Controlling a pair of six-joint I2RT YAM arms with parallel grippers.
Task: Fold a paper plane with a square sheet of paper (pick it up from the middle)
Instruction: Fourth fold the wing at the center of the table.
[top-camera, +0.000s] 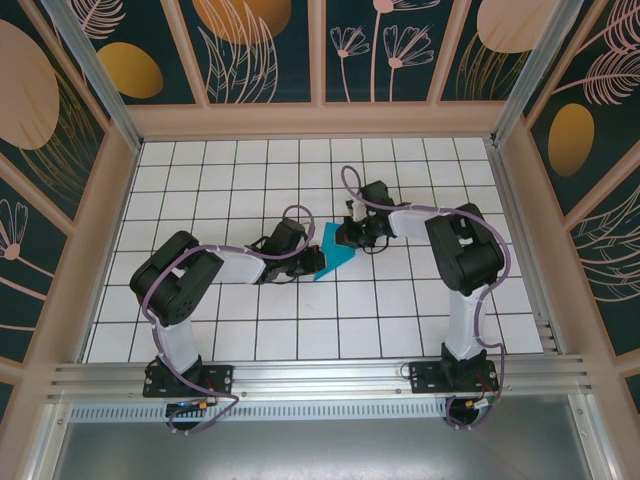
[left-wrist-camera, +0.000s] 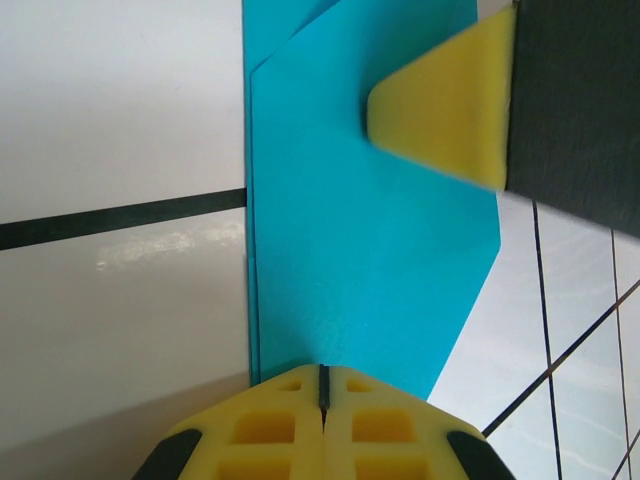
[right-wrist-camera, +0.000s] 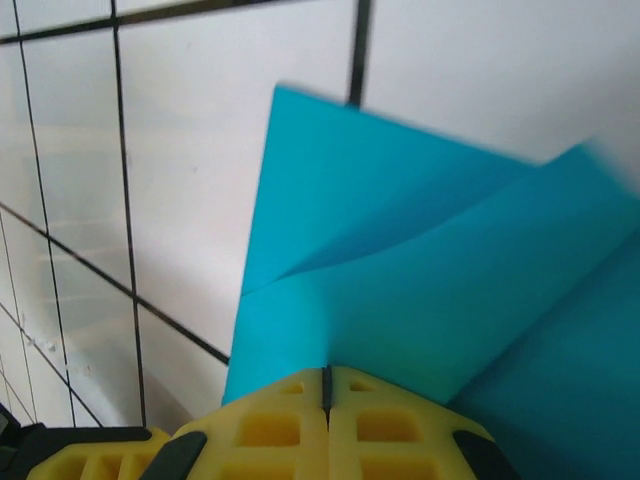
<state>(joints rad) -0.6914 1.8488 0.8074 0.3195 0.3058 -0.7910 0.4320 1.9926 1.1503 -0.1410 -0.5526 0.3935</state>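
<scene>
Both arms reach in from their bases, elbows bent outward, forearms angling toward each other so the wrists nearly meet in front of them. The left gripper (top-camera: 312, 262) points toward the right arm, its yellow pads (left-wrist-camera: 285, 425) pressed together on the edge of the paper (top-camera: 335, 255). The right gripper (top-camera: 346, 236) points back at it, jaws likewise closed on that paper, just beside the left one

No legible text, label, brand, number or sign noted, teal paper (top-camera: 335, 255) unprinted, tiled table (top-camera: 250, 330) bearing grid lines, wall panels (top-camera: 260, 40) bearing leaf and flower motifs
</scene>
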